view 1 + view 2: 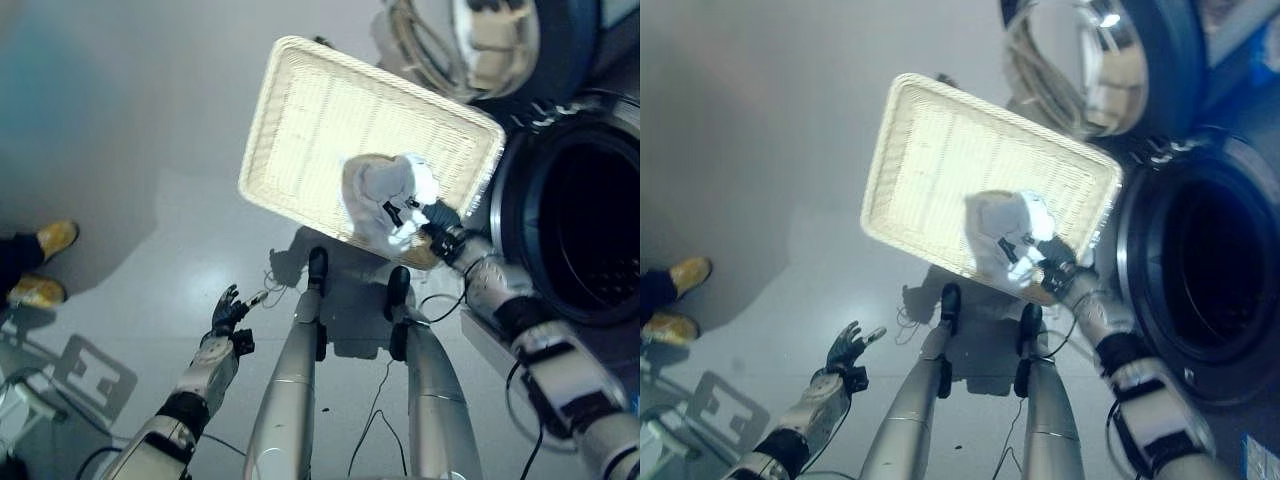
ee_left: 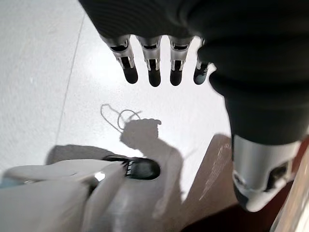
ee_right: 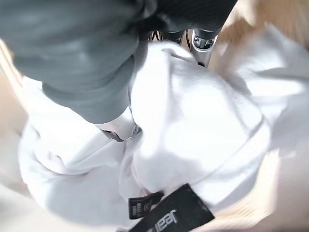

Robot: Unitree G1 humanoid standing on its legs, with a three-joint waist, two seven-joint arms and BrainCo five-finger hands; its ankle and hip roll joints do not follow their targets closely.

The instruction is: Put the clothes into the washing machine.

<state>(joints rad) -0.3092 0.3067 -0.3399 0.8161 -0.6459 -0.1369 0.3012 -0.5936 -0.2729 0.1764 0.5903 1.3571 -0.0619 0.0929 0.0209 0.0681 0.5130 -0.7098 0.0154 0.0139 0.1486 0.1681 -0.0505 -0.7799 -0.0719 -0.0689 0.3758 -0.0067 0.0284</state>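
A white garment (image 1: pixel 385 195) with a black label lies bunched in the near right corner of a cream woven basket (image 1: pixel 320 110) on the floor. My right hand (image 1: pixel 440 218) reaches into that corner. In the right wrist view its thumb (image 3: pixel 117 129) is tucked into a fold of the white garment (image 3: pixel 203 125) and its fingers are curled over the top of the cloth. The washing machine's open dark drum (image 1: pixel 590 230) is just to the right of the basket. My left hand (image 1: pixel 228 312) hangs low at the left over the bare floor, with straight fingers (image 2: pixel 153 67) and nothing in it.
The washer's round door (image 1: pixel 500 40) stands swung open beyond the basket's far right corner. A person's feet in yellow shoes (image 1: pixel 45 265) stand at the far left. Grey floor (image 1: pixel 120 130) spreads to the left of the basket.
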